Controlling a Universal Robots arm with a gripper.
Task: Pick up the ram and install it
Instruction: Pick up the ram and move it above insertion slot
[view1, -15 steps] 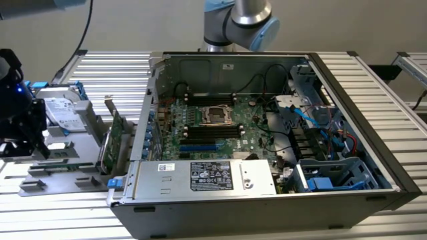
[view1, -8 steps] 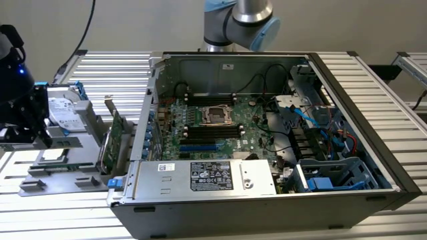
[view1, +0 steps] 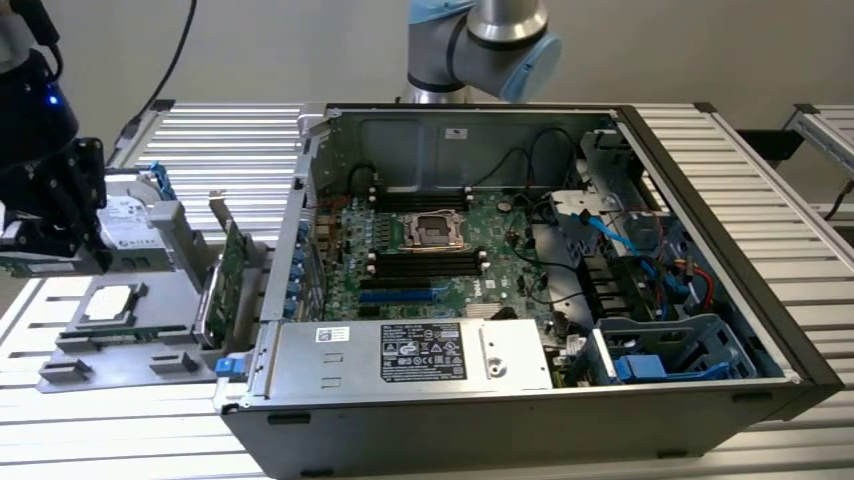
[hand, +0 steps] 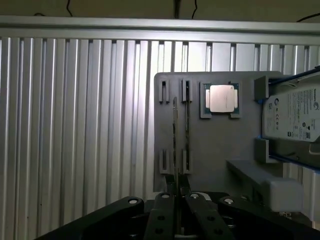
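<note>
The end effector (hand: 178, 192) is clenched on the ram (hand: 175, 145), edge-on, above the tray (hand: 220, 150); the memory slots (view1: 424, 264) lie well apart, toward the exterior view's right.

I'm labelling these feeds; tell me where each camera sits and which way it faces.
Exterior view: off the arm, raised, looking down into the open black computer case; the arm's silver, blue-capped joint and black gripper show.
Wrist view: on the wrist, looking down past the gripper, shut on the thin ram stick, onto the grey parts tray.
Shared: that tray, its square silver processor chip and the silver hard drive.
</note>
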